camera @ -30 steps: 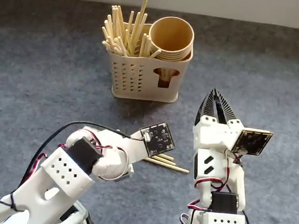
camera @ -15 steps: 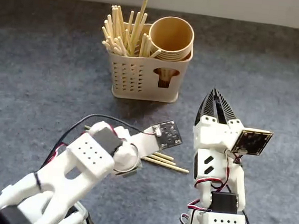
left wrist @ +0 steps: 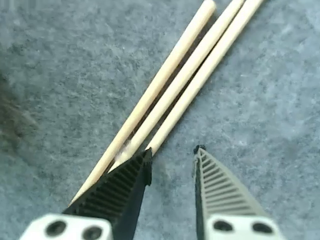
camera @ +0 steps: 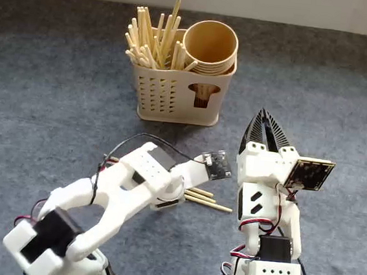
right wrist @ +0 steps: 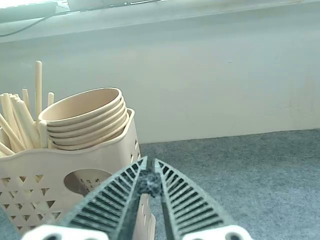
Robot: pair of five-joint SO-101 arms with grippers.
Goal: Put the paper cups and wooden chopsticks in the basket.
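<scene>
**Task nearly complete: three chopsticks outstanding**

Left hand (left wrist: 173,150): held partly open, nothing gripped, poised at the loose chopsticks (left wrist: 190,80).
Right hand (right wrist: 149,182): closed, nothing held, near the basket (camera: 174,94).
Loose chopsticks: laid on the table (camera: 58,86), arm side of the basket.
Paper cups (camera: 210,46) and bundled chopsticks (camera: 150,40): already stowed inside the basket.

There is one basket (camera: 174,101). It holds one stack of about five cups (right wrist: 85,117) and bundled chopsticks (camera: 150,40), too crowded to count. Three loose chopsticks (left wrist: 185,82) lie on the carpet (camera: 44,98).
</scene>
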